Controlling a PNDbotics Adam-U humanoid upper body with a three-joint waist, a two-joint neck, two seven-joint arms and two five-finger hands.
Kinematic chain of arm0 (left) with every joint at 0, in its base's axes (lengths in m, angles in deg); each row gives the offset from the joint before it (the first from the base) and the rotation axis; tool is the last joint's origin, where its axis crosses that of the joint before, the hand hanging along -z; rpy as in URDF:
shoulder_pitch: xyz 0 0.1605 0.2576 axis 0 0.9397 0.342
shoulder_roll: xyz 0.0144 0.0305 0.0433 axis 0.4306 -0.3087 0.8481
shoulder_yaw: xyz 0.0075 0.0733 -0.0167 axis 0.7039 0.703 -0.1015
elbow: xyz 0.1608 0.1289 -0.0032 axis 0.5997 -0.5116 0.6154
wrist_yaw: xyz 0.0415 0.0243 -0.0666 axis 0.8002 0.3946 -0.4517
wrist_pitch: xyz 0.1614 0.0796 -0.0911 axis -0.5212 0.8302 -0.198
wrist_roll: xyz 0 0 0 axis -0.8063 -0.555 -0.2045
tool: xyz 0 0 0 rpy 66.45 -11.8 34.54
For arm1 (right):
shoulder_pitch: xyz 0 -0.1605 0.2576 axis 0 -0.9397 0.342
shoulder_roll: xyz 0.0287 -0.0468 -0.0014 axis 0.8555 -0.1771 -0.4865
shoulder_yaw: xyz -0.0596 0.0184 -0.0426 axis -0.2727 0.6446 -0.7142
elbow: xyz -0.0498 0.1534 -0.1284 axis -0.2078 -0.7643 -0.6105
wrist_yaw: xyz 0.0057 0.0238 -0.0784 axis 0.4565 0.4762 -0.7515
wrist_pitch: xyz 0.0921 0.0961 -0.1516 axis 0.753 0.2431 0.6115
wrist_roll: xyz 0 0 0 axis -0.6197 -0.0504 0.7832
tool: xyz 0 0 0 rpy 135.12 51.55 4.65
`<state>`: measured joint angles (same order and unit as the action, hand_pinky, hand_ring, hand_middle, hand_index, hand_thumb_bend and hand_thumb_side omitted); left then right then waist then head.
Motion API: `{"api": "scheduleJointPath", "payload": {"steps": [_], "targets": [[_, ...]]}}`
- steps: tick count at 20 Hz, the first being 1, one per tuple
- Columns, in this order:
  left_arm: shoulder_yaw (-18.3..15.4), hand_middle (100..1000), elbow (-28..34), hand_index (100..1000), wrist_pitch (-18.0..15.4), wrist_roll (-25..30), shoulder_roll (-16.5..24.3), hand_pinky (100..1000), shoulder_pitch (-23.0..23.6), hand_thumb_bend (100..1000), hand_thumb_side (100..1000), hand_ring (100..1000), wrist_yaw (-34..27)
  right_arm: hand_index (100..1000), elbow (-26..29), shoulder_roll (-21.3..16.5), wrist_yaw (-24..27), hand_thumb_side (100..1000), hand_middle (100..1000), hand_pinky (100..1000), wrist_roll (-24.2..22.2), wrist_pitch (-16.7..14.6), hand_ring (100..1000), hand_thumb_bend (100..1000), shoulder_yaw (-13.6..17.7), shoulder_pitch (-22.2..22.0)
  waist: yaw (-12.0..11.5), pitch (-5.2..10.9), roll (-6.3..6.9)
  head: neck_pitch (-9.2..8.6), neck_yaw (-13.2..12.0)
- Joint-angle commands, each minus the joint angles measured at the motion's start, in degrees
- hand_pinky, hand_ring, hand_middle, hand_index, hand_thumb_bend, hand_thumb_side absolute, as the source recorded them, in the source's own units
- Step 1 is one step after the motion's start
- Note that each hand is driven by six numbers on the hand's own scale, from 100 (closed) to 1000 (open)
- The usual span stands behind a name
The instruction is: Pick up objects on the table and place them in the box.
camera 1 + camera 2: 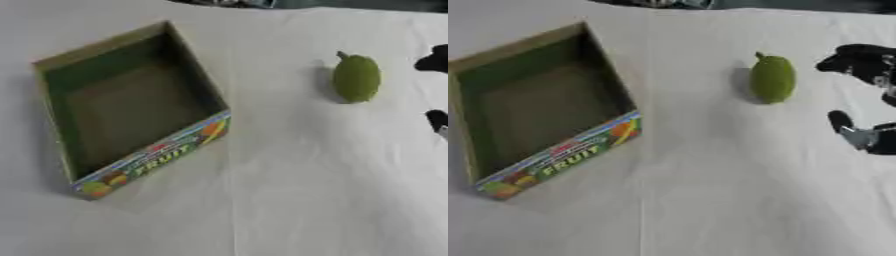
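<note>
A green pear-shaped fruit [773, 78] lies on the white tablecloth, right of centre. An open cardboard box [140, 165] with a colourful FRUIT label on its front wall stands to the left, and nothing shows inside it. My right hand [866, 65] comes in from the right edge, level with the fruit and a short way to its right, not touching it. Its fingers are spread: a dark part reaches above and a thumb [843, 125] below, with nothing between them. My left hand shows in neither view.
A white cloth [289, 200] covers the whole table, with a crease running down the middle. Dark shapes lie along the far edge at the top.
</note>
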<state>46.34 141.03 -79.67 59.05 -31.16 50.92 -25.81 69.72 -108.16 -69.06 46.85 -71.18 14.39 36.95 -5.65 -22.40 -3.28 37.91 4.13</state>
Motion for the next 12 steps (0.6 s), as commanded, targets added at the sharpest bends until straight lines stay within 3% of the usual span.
{"api": "scheduleJointPath", "payload": {"steps": [1, 8, 12], "targets": [[-0.05, 567, 1.13, 772, -0.03, 0.57, 1.17, 630, -0.53, 100, 518, 650, -0.56, 968, 0.7, -2.52, 1.01, 323, 895, 926, -1.35, 0.32, 1000, 100, -0.46, 2.11, -0.14, 1.36, 0.11, -0.58, 0.42], [0.12, 567, 1.13, 773, 0.05, 1.33, 0.97, 629, -0.62, 100, 529, 649, -1.1, 974, -3.74, -2.08, -0.38, 322, 899, 930, -1.14, 2.86, 1000, 100, -1.78, 8.17, -0.74, 1.46, -0.05, -0.64, 1.06], [0.32, 567, 1.13, 773, 0.08, 1.78, 0.87, 629, -0.86, 100, 534, 649, -1.46, 994, -8.12, -1.1, -0.62, 315, 910, 948, -2.55, 2.46, 1000, 100, -3.83, 12.31, -1.38, 1.49, -0.19, -0.69, 1.71]]}}
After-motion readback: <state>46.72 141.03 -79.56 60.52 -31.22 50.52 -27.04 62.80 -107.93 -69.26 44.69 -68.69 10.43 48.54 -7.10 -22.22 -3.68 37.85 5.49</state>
